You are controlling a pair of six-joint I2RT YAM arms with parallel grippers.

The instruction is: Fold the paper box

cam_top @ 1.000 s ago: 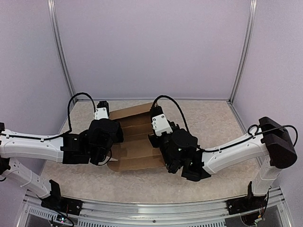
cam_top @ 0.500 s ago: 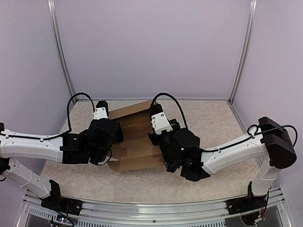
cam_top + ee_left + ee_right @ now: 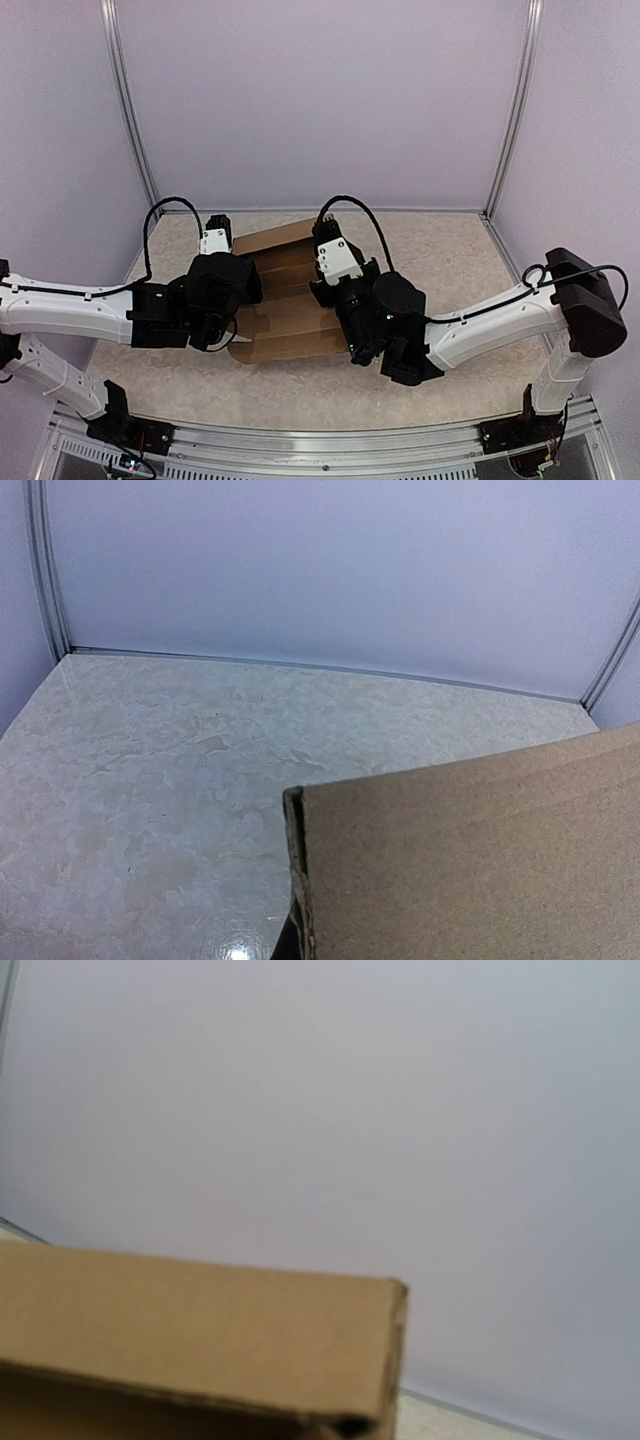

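Paper box (image 3: 285, 322), creased brown cardboard sheet, unclosed, held up above marbled table (image 3: 455, 262)

Matt brown cardboard paper box (image 3: 285, 300); glossy marbled table (image 3: 150, 780).

Pretty clearly a robotics lab test cell. It's a boxed-in booth, with plain pale lilac wall panels (image 3: 320, 100) on three sides that meet at bare aluminium posts (image 3: 130, 110) in the corners. The bench (image 3: 450, 250) has a beige marble-look top. An extruded metal rail (image 3: 320, 442) runs along its near edge, and two white-and-black robot arms are bolted there, the left arm (image 3: 60, 305) and the right arm (image 3: 500, 322). Black cables (image 3: 170, 198) loop off them.
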